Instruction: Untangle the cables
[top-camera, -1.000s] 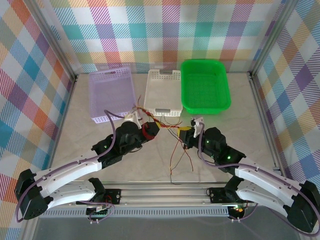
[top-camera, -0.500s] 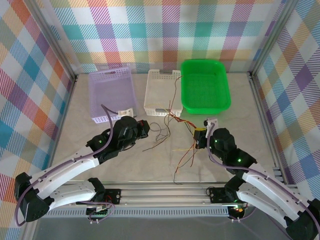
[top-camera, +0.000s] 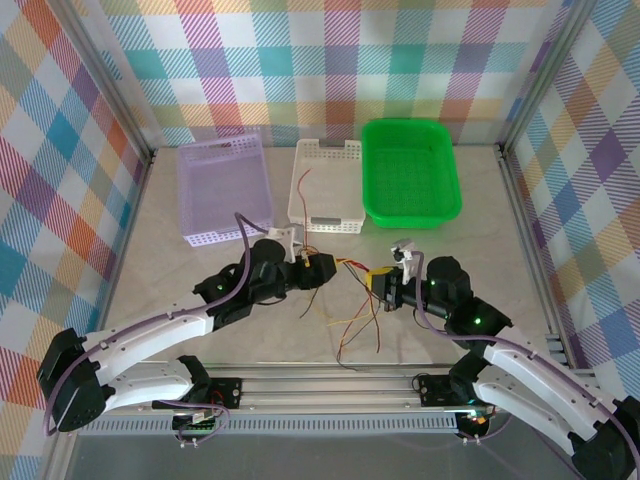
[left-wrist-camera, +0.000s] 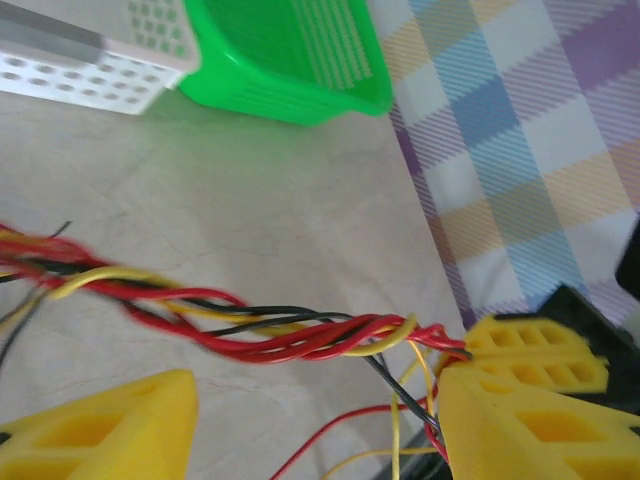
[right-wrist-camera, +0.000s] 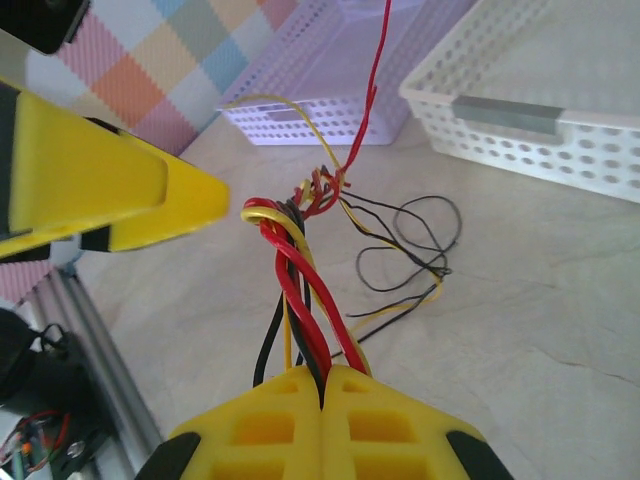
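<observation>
The cables (top-camera: 352, 265) are a twisted bundle of thin red, yellow and black wires stretched between my two grippers at the table's middle. My right gripper (top-camera: 384, 288) is shut on one end of the bundle (right-wrist-camera: 305, 300), which rises from between its yellow fingertips (right-wrist-camera: 322, 385). My left gripper (top-camera: 318, 268) stands open just left of it, its yellow fingers (left-wrist-camera: 100, 430) spread below the twisted cables (left-wrist-camera: 300, 340) without pinching them. Loose wire ends (top-camera: 350, 325) trail toward the near edge. One red strand (top-camera: 298, 185) reaches up over the white basket.
Three baskets line the far side: lilac (top-camera: 222, 190), white (top-camera: 326, 218) and green (top-camera: 410, 212). Thin black loops (right-wrist-camera: 410, 250) lie on the table before the white basket (right-wrist-camera: 540, 130). The enclosure's checked walls close in on both sides.
My left gripper, shut before, has opened and moved right, close to the right gripper. The bundle between the grippers is shorter, and the right gripper has shifted slightly left.
</observation>
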